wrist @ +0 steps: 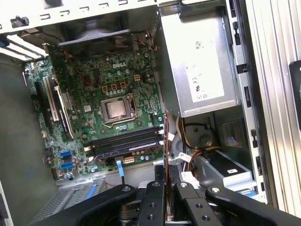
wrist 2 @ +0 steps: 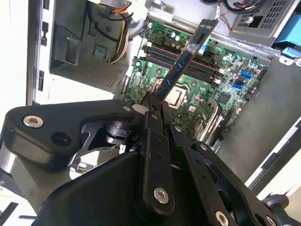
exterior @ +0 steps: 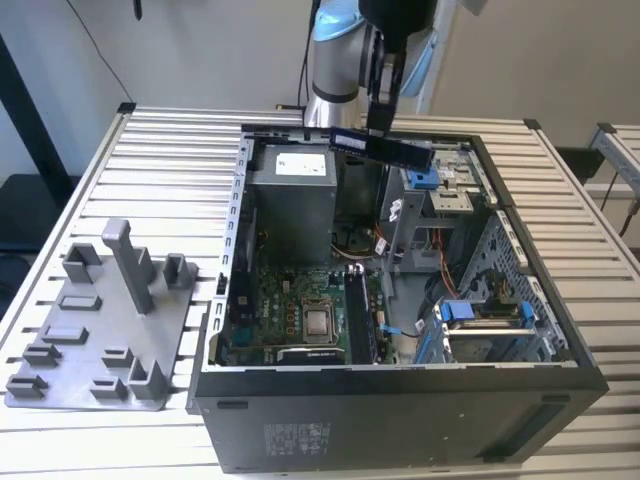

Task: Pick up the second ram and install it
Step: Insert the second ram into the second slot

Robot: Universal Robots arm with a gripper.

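A slatted metal worktop (exterior: 160,150) ran across the scene in front of a pale wall. On the exterior view's left a grey plastic fixture tray (exterior: 100,330) lay flat on the slats, with upright posts and small blocks rising from it. Just beside it stood an open computer case (exterior: 400,420), its side panel off. Inside, a grey power supply (exterior: 290,195) sat at the far end. Nearer the camera lay the green motherboard (exterior: 290,300), with its processor socket (exterior: 320,322) and black memory slots (wrist: 127,141).

The arm (exterior: 335,60) reached down from beyond the far rim of the case, its wrist pointing straight down. The end effector (exterior: 380,125) hung upright over the far part of the case, its fingers (wrist 2: 151,110) closed narrowly on the second ram (exterior: 385,147). The stick lay roughly level with a slight tilt, high above the motherboard and well apart from the slots. In the second wrist view it stretched away from the fingers over the board.

On the exterior view's right a metal drive cage with blue tabs (exterior: 480,320) filled that side of the case.
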